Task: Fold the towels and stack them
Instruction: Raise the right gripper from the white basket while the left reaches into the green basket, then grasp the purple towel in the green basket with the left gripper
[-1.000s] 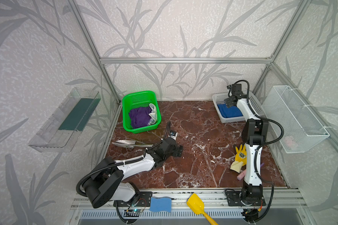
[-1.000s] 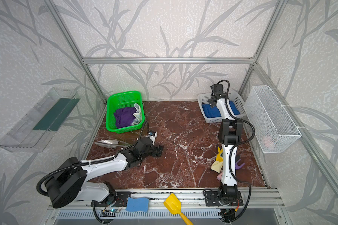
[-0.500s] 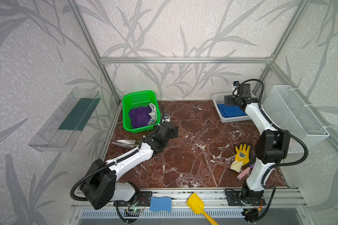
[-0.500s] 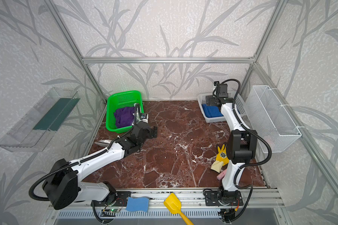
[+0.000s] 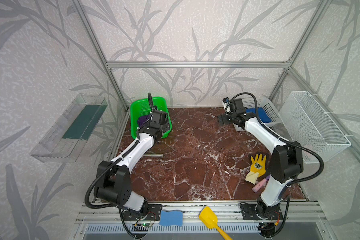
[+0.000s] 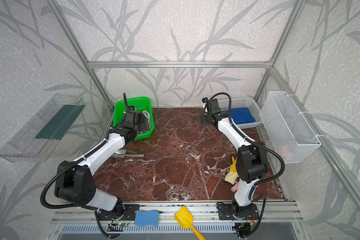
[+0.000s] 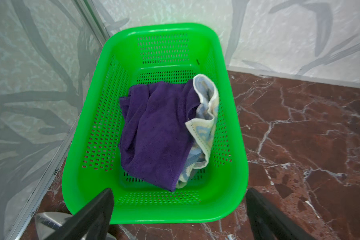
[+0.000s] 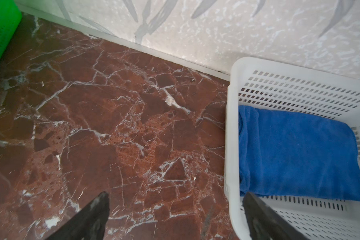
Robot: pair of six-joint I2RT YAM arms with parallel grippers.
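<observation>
Purple towel [image 7: 154,133]: crumpled and unfolded in the green basket [image 7: 164,31], at the far left corner of the counter [image 8: 112,124]. The heap runs along the basket's long axis, near to far.
Cream lettered towel [image 7: 206,108]: bunched along the basket's right wall, touching the purple towel's right edge and partly beneath it.
Blue towel [image 8: 295,149]: folded flat in the white basket [image 8: 233,83], at the far right corner.
Left tool [image 7: 179,193]: jaws spread wide and empty, above the green basket's near rim. The purple towel lies just beyond it toward the far wall, roughly centred between the jaws.
Right tool [image 8: 176,195]: jaws spread wide and empty, over bare counter at the white basket's left wall, with the blue towel to its right.
Nearer arm: the left. The right arm is well apart from the green basket.
Judgement: the next move is probably a left-arm reach forward and down. The jaw line already crosses the heap's long axis, so little wrist turn seems needed.
Risk: the cream towel may drag along.
</observation>
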